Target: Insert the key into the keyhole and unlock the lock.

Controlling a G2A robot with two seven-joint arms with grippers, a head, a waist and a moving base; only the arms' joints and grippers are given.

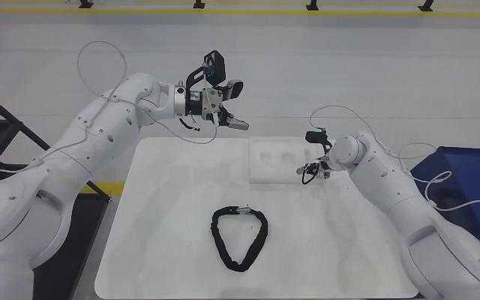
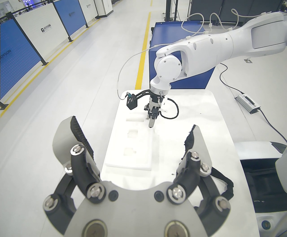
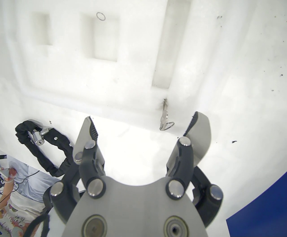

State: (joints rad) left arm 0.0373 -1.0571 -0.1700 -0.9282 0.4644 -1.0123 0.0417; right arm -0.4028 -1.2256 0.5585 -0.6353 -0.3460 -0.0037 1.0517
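On the near half of the white worktop (image 1: 165, 247) lies the lock (image 1: 239, 265), a black sleeved chain closed into a loop, with its silver cylinder (image 3: 38, 138) at the far side of the loop and the keyhole facing outward. It lies apart from both arms. To the left and farther off, the left claw (image 2: 133, 125) hangs raised over the far edge of the worktop with its fingers spread wide and nothing between them. To the right of it, a white foam block (image 1: 277, 161) with several rectangular recesses sits on the far part of the worktop. A small loose ring (image 3: 101, 16) lies on the foam at the rim of one recess. The key (image 3: 164, 116), with its own ring attached, lies at the right end of the foam, its tip against the foam near the end of a long slot. The right claw (image 3: 144, 116) is low, just beside the key, still wide open but starting to close, and not yet touching it.
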